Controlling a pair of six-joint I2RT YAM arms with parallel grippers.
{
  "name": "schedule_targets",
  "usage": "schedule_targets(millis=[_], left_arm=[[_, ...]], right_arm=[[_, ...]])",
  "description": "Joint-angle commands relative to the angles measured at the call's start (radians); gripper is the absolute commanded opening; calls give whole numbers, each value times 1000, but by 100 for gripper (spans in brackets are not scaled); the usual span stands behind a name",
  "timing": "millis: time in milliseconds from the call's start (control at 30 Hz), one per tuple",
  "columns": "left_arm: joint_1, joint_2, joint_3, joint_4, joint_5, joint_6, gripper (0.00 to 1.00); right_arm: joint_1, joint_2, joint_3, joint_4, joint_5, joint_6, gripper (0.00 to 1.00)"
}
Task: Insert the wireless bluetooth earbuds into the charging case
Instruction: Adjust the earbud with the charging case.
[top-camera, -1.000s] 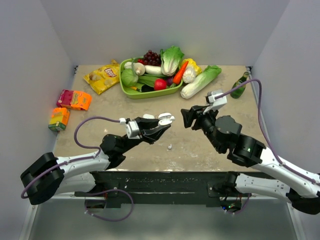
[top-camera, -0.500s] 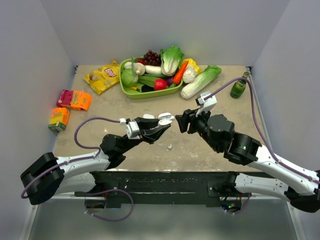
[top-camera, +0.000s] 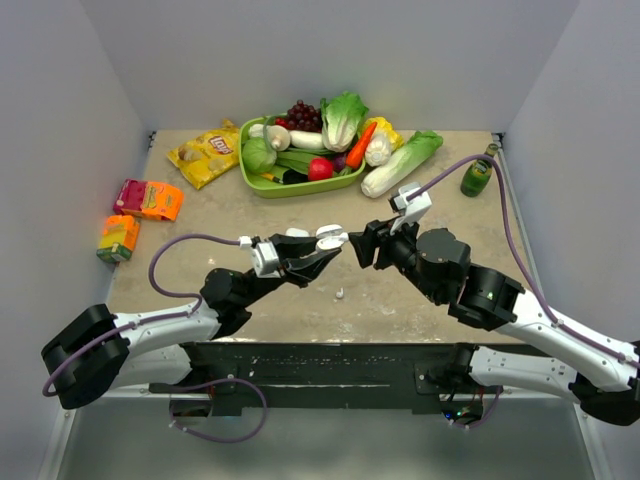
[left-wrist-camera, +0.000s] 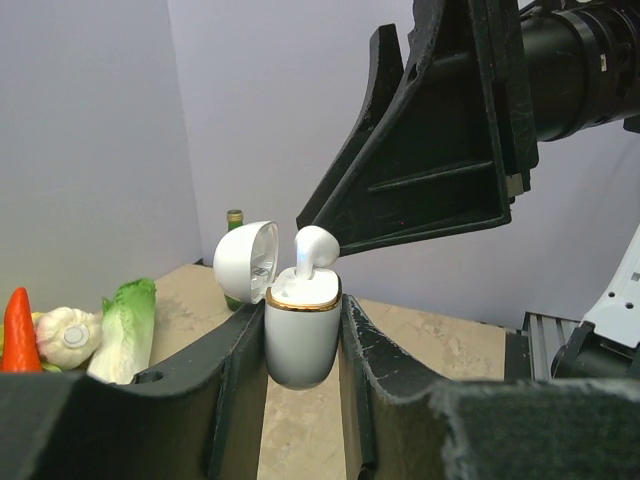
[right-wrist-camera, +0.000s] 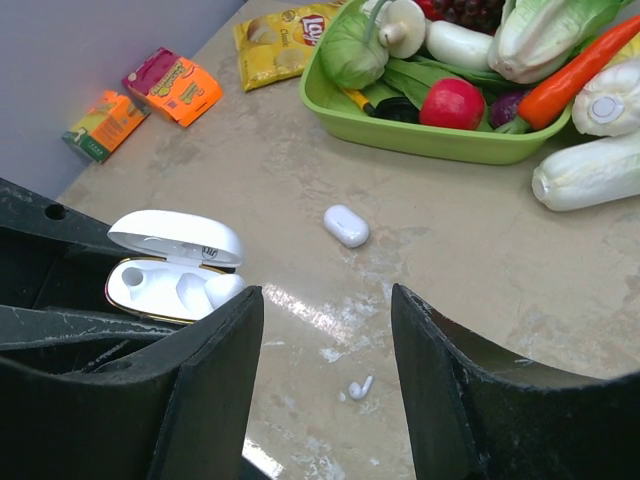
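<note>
**Top view.** The left gripper (top-camera: 320, 248) is clamped on the charging case (top-camera: 330, 238) and holds it above the table (top-camera: 200, 215). The right gripper (top-camera: 366, 245) hangs just beside the case with its black jaws spread apart and nothing in them. A loose earbud (top-camera: 340, 294) lies on the mottled beige tabletop, near both claws and towards the arm bases. A green tray (top-camera: 262, 186) of plastic vegetables sits at the back.

**Left wrist.** The case is a smooth, glossy white pebble with a thin gold band at its rim. It stands upright, pinched at its sides between two matt black fingers. Its domed lid is hinged back to the left. A seated earbud (left-wrist-camera: 312, 248) stands in one socket, its rounded head rising above the rim. An angular black finger of the right gripper looms right above that bud. Whether the two touch cannot be told.

**Right wrist.** The open case lies left of the gap between the right claw's fingers, just beside the tip of one. The socket nearer that finger holds the bud, and the other socket is an empty oval hollow. The loose earbud, tiny and stemmed, shows on the table through the gap between the fingers. A closed white case (right-wrist-camera: 347, 225) rests on the table further off, between the claw and the tray.
</note>
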Motion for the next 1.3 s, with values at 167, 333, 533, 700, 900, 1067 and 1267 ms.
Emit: schedule_targets(millis=[167, 333, 533, 700, 900, 1067, 1267], left_arm=[[1, 9, 19, 495, -21, 35, 0], [1, 12, 16, 496, -31, 36, 0], [1, 16, 18, 494, -31, 36, 0], [1, 21, 18, 500, -28, 32, 0], [1, 13, 15, 494, -35, 38, 0], [1, 9, 7, 494, -44, 44, 0], [1, 9, 8, 496, -38, 39, 0]], right_arm=[[26, -20, 29, 49, -47, 8, 57], [35, -23, 34, 57, -57, 8, 57], [46, -23, 37, 69, -61, 9, 57], [51, -17, 45, 76, -63, 3, 57], [51, -44, 31, 83, -11, 14, 59], [49, -43, 57, 62, -86, 95, 61], [49, 8, 92, 33, -186, 178, 64]])
